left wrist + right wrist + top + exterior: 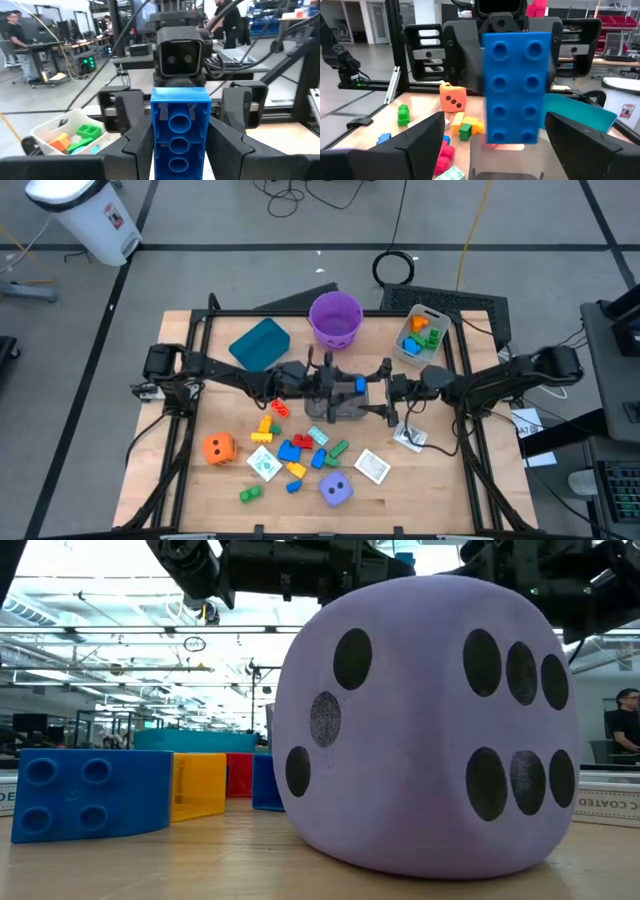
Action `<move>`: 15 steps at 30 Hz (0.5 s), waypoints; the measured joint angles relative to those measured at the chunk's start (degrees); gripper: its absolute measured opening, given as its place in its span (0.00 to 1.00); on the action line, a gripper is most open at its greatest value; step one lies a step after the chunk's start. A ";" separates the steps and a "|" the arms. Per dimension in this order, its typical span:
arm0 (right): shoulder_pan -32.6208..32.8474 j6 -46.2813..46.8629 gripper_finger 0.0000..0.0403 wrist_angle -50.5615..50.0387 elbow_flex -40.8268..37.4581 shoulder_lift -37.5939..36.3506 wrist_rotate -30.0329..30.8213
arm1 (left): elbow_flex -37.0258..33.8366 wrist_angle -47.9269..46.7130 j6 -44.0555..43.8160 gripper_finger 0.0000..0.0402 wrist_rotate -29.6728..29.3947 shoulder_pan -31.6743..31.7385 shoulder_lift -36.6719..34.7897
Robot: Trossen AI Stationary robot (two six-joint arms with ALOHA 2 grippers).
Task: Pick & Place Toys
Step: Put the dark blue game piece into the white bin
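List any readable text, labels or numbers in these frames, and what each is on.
"COATED": on the white strip behind the purple die, low view; cut off at the frame edge.
White printed cards: print too small to read.
White bin's label: too small.
Nothing else legible.

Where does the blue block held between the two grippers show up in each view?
High view: blue block at table centre, between both arms.
Low view: cannot tell; the purple die fills the frame.
Left wrist view: block clamped in the left gripper, hollow underside showing.
Right wrist view: block, studs showing, ahead of the open right gripper.
Shared landmark: orange die.
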 joint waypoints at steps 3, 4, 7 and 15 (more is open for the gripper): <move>0.00 -0.54 0.80 0.11 0.82 1.19 0.21 | 0.00 -0.02 0.00 0.38 2.45 -0.09 0.00; 0.00 -0.44 0.80 0.11 0.94 1.49 0.14 | 0.00 -0.04 0.00 0.38 2.85 -0.16 0.00; 0.36 0.17 0.80 0.11 1.50 2.23 -0.07 | 0.00 -0.06 0.00 0.38 2.60 -0.21 0.00; 1.85 -0.50 0.66 0.13 2.08 2.29 0.07 | 0.00 -0.58 -0.46 0.38 1.88 -0.21 0.00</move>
